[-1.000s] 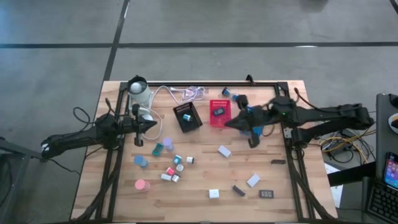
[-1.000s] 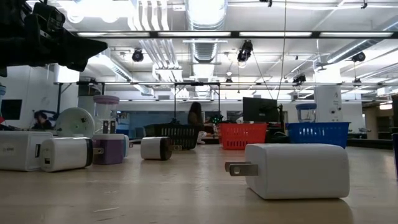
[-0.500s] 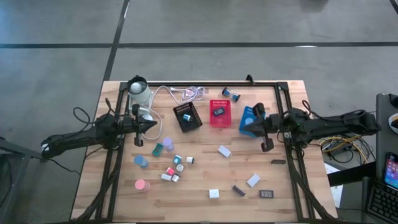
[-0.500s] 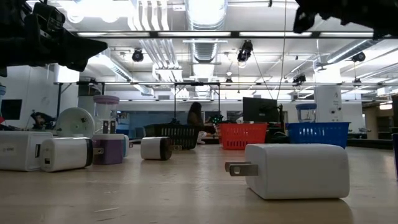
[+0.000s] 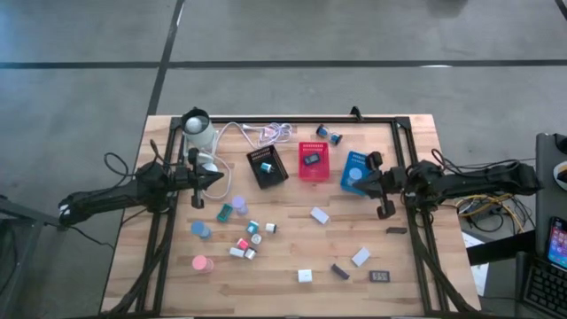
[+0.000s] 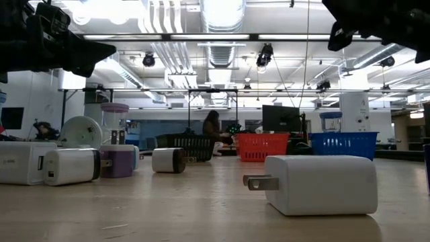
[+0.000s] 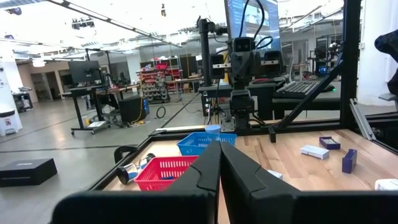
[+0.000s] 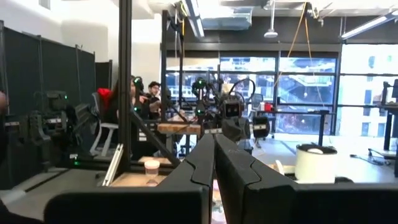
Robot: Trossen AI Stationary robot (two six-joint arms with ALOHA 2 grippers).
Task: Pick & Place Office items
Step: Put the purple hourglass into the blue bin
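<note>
Right gripper hangs pinched together, empty, right over the blue tray; nearest white block lies just below-left of it, long axis diagonal.

I saw a wood table, pale planks w/ visible grain, matt. White block looked like smooth satin plastic w/ metal prongs. Red tray, blue tray: mesh. Frame matt black metal.
</note>
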